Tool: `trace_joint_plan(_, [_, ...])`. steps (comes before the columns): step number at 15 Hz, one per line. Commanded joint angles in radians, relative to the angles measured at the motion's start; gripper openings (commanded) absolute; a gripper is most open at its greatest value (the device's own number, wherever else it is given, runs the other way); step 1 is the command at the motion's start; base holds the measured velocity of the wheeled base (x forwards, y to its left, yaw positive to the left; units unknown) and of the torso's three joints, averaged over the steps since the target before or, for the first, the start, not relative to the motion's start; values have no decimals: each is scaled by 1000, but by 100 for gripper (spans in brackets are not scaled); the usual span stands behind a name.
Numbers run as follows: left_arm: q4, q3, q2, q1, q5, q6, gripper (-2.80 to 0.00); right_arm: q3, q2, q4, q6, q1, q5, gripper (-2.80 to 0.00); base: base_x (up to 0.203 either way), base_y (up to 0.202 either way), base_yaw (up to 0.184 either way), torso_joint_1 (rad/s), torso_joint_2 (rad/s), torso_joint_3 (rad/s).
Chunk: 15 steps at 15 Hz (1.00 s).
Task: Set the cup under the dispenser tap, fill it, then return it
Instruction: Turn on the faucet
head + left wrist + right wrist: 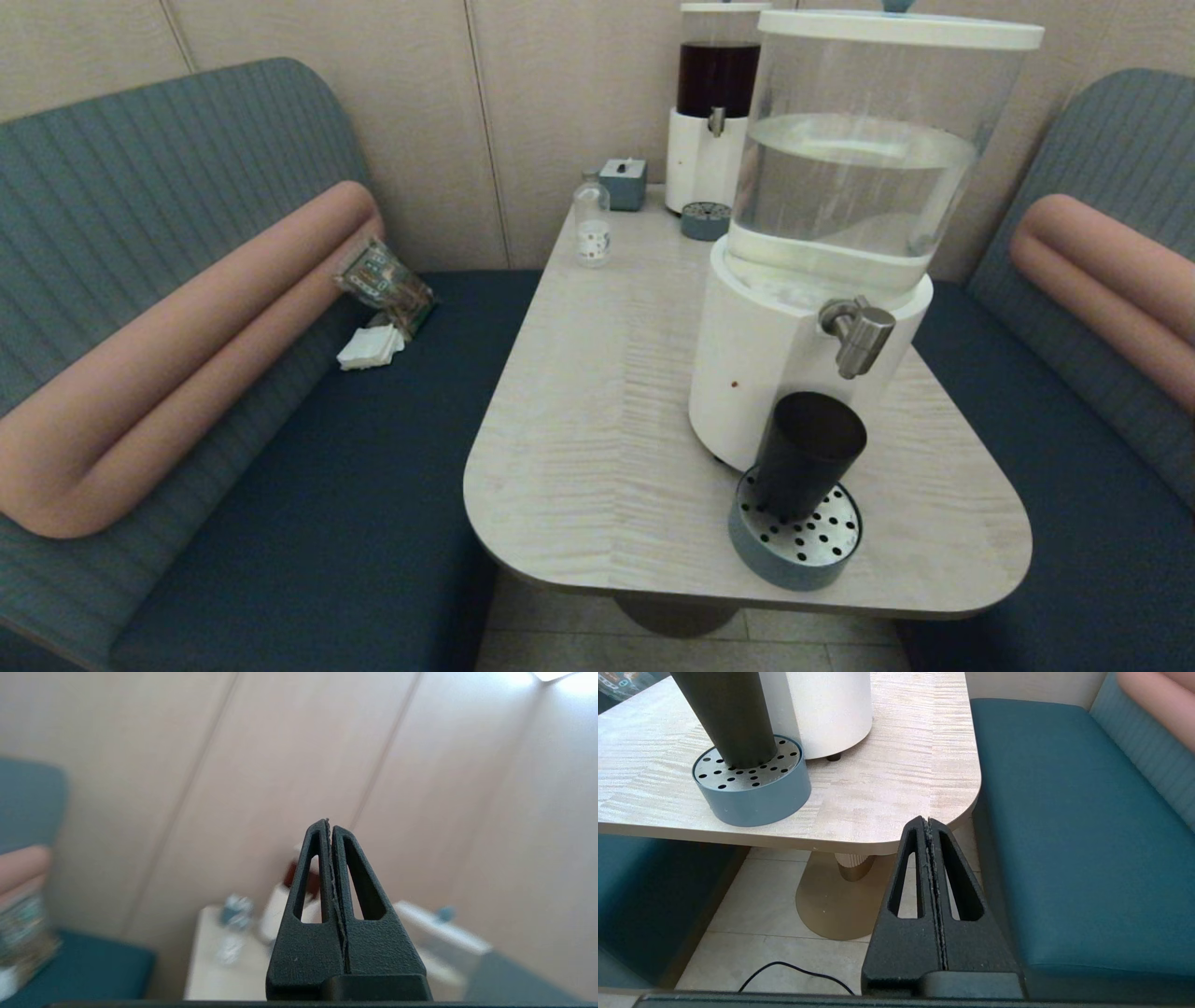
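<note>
The dark tapered cup (805, 454) stands upright on a round grey drip tray (795, 539) near the table's front edge, just below the brushed-steel dispenser tap (857, 334) of the big white-based dispenser (822, 233). The right wrist view shows the cup (724, 716) on the same tray (752, 781). My right gripper (928, 821) is shut and empty, held low off the table's front right corner. My left gripper (329, 823) is shut and empty, raised and facing the back wall. Neither arm shows in the head view.
At the back of the pale wood table (607, 392) stand a dark-liquid dispenser (714, 103) with its own small tray (705, 221), a small clear bottle (591, 219) and a grey box (624, 182). Blue benches flank the table; a packet (385, 280) and napkins lie on the left bench.
</note>
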Motion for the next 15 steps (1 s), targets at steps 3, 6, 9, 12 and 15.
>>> trace_joint_plan(3, [117, -100, -108, -48, -1, -42, -280, 14, 0, -1, 0, 0, 0, -280, 0, 0, 0, 0, 0, 0])
trace_joint_plan(6, [319, -163, -212, -124, -1, -29, -280, 14, 0, -1, 0, 0, 0, -280, 0, 0, 0, 0, 0, 0])
trace_joint_plan(9, [348, -83, -310, -130, -25, 45, -280, 14, 0, -1, 0, 0, 0, -280, 0, 0, 0, 0, 0, 0])
trace_joint_plan(12, [363, 9, -432, -156, -109, 268, -280, 15, 0, -1, 0, 0, -1, -280, 0, 0, 0, 0, 0, 0])
trace_joint_plan(15, [497, 58, -531, -162, -151, 507, -280, 15, 0, 1, 0, 0, 0, -280, 0, 0, 0, 0, 0, 0])
